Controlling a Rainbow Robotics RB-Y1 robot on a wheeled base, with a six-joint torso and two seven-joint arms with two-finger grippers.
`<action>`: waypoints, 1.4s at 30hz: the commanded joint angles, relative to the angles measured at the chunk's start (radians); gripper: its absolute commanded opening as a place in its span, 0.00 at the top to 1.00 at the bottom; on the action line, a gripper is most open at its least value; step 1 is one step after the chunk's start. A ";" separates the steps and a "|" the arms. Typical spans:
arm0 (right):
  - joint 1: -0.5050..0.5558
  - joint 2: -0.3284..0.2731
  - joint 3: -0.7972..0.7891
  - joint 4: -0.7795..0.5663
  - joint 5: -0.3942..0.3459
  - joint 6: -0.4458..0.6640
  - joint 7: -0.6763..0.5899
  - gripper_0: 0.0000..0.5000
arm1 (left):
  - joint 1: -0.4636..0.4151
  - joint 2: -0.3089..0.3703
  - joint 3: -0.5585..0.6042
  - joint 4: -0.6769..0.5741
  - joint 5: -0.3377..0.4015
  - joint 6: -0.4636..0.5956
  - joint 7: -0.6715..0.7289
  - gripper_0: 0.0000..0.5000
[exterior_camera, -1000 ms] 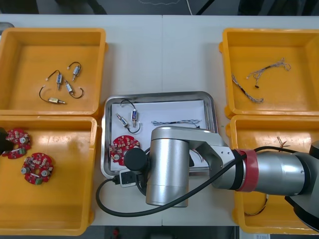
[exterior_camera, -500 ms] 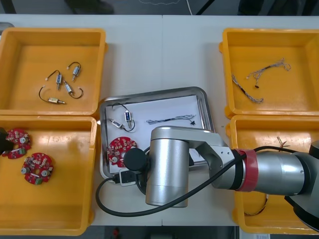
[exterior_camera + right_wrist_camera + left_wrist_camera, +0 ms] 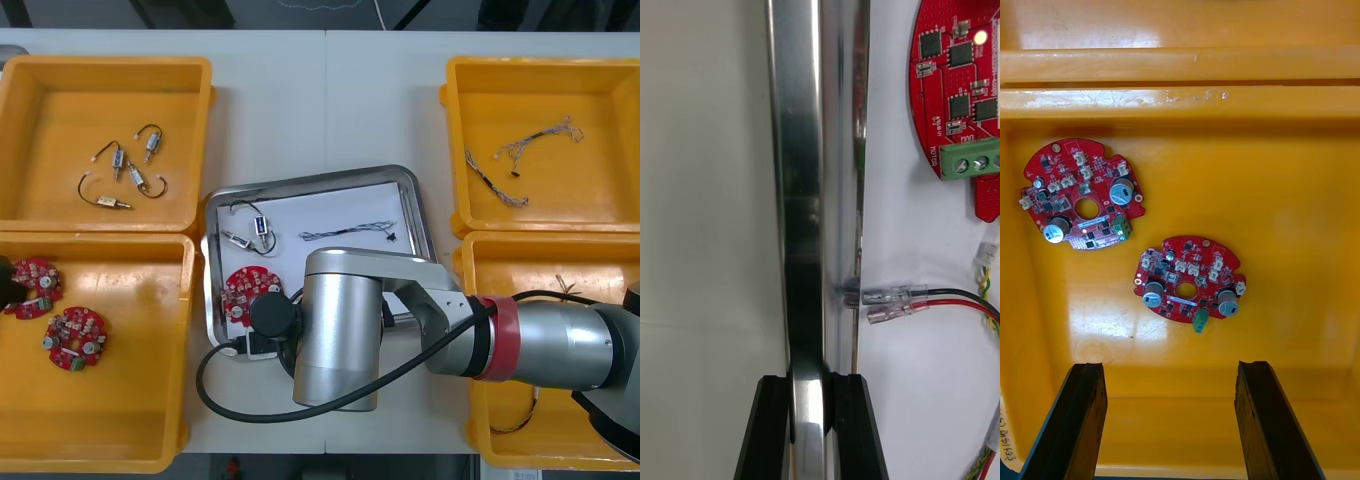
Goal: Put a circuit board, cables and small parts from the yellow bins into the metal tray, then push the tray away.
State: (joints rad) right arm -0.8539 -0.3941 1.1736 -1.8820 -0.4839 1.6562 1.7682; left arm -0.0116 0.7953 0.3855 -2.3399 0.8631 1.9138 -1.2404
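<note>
right gripper [image 3: 811, 431] pinched the near rim of metal tray [image 3: 300, 184] | right arm [image 3: 340, 330] hid tray's near right part | tray, askew mid-desk between yellow bins [image 3: 560, 90], held circuit board [image 3: 247, 294], small metal parts [image 3: 262, 228], cable [image 3: 350, 233] | left gripper [image 3: 1171, 420] spread over two boards [image 3: 1189, 279] in near-left bin [image 3: 120, 440]

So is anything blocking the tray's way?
Nothing visible: beyond the metal tray's far rim the table is bare between the yellow bins. The right gripper grips its near rim; the left gripper hovers over a bin.
</note>
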 commanded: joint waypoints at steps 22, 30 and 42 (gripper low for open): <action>-0.057 0.008 -0.083 -0.012 -0.016 0.057 -0.142 1.00 | 0.025 0.042 0.032 -0.029 0.008 0.006 -0.064 0.00; -0.089 0.008 -0.083 -0.011 -0.030 0.056 -0.121 1.00 | 0.025 0.042 0.032 -0.029 0.008 0.006 -0.064 0.00; -0.132 0.009 -0.078 0.012 -0.021 0.042 -0.090 1.00 | 0.025 0.042 0.032 -0.029 0.008 0.006 -0.064 0.00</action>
State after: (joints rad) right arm -0.9323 -0.3942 1.1194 -1.8745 -0.5062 1.7102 1.6267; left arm -0.0116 0.7953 0.3855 -2.3402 0.8632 1.9138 -1.2404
